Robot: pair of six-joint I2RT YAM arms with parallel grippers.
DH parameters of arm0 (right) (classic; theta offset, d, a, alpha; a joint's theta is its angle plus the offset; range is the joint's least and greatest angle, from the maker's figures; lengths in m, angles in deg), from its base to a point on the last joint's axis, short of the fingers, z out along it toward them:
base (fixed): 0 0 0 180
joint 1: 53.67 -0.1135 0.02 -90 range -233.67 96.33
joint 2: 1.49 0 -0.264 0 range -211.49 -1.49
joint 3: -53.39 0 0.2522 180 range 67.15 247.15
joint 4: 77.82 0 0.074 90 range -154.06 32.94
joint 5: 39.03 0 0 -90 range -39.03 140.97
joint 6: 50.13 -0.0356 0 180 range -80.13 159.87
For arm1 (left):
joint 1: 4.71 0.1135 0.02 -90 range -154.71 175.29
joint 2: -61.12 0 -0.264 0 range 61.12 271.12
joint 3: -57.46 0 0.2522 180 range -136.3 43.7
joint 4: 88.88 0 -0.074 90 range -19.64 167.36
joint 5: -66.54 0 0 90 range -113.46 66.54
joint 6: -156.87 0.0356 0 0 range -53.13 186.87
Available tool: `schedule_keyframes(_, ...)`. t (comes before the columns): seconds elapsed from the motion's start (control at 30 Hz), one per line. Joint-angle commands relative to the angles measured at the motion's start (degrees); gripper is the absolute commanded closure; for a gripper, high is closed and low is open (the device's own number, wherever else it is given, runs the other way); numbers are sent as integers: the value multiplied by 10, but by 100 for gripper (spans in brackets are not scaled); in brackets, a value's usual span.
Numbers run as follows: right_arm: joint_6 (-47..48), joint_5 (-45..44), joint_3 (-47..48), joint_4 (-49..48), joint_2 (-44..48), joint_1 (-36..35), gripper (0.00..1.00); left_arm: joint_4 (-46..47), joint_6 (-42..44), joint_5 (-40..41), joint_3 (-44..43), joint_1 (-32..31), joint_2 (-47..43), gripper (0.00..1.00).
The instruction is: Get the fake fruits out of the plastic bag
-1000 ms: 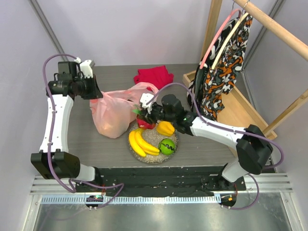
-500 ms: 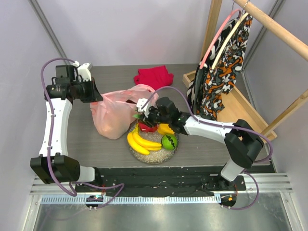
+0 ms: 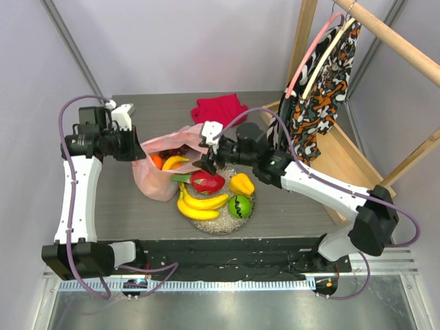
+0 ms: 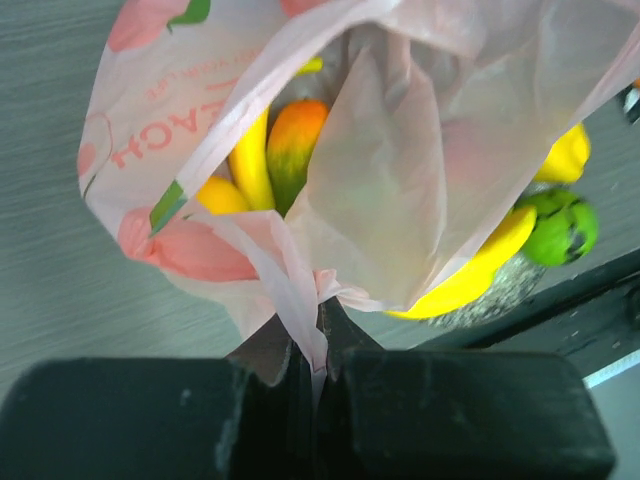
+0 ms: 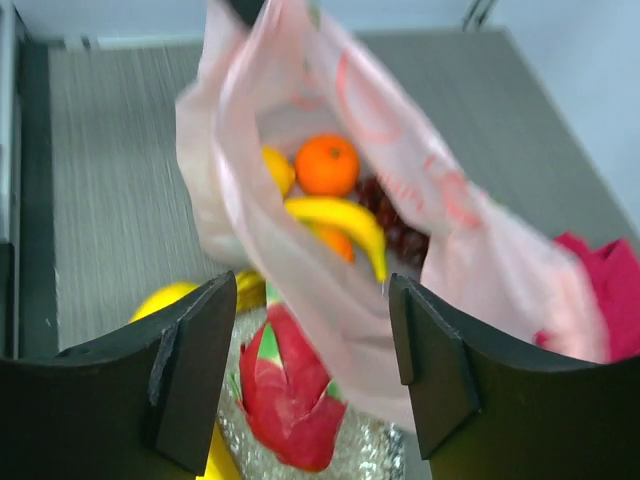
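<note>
At far left, left gripper (image 4: 318, 345) is clenched on a pinch of bag (image 3: 158, 182) rim, holding that side up. Bag sits on table (image 3: 124, 206), just left of plate (image 3: 218, 224), with its mouth gaping toward the right arm and its edge overlapping the plate. Inside bag: orange (image 5: 326, 165), banana (image 5: 340, 222), mango (image 4: 290, 145), grapes (image 5: 395, 225). On plate: banana bunch (image 3: 199, 205), dragon fruit (image 3: 206, 182), watermelon (image 3: 238, 205), pepper (image 3: 241, 183). Right gripper (image 5: 310, 320) hangs over bag mouth and dragon fruit, jaws spread wide, nothing gripped. Red cloth (image 3: 218, 108) lies at table's back, near bag. At far right, patterned garment (image 3: 320, 93) hangs on wooden rack (image 3: 385, 34).
</note>
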Motion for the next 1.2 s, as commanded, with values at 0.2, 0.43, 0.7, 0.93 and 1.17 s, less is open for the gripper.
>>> schedule_keyframes(0.2,-68,-47,98,-115,-99,-13,50,-58,107,22,53,3,-62,100)
schedule_keyframes(0.43,-62,-57,143,-115,-220,-27,72,-96,132,24,63,3,-98,100)
schedule_keyframes(0.7,-49,-10,131,-6,-229,-66,75,-111,159,30,120,3,-150,100)
schedule_keyframes(0.93,-82,-40,215,-19,-290,-70,68,-129,206,3,128,3,-179,100)
schedule_keyframes(1.17,-167,-115,332,-7,-393,-76,52,-179,238,-27,114,2,-171,100)
